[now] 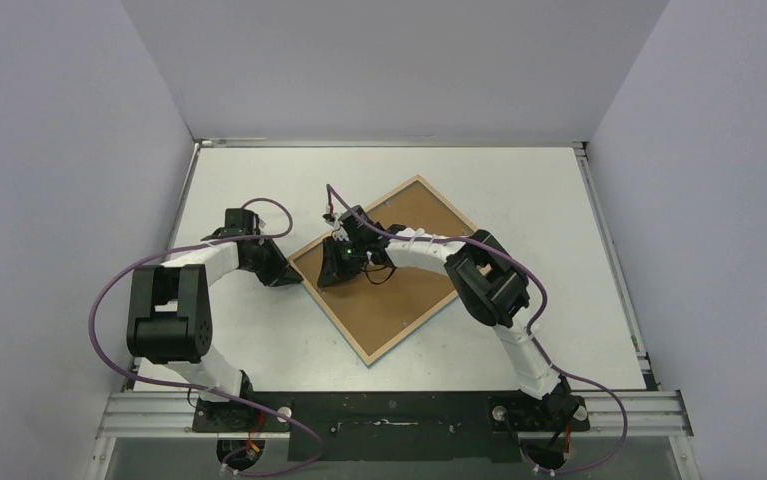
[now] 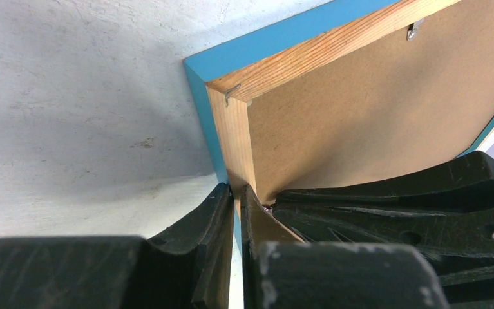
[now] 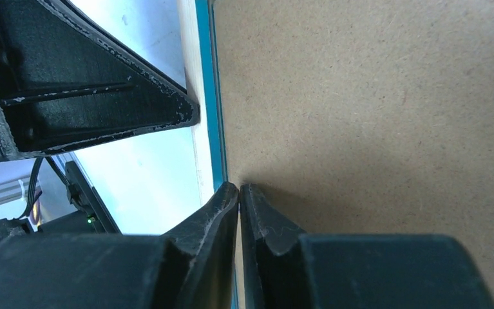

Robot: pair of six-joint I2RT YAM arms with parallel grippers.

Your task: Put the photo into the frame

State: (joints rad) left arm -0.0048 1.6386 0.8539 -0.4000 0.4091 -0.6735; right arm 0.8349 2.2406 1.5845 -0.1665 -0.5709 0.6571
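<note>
Both at frame (image 2: 276, 42), left tool (image 2: 237, 190), right tool (image 3: 239, 188)

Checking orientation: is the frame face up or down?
Face down: the frame shows its wood back and brown backing board upward, turquoise front against the table.

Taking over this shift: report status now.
Left gripper jaws shut against the frame rim. Right gripper jaws at a metal clip on its back. Backing board in place; the photo unseen.
</note>
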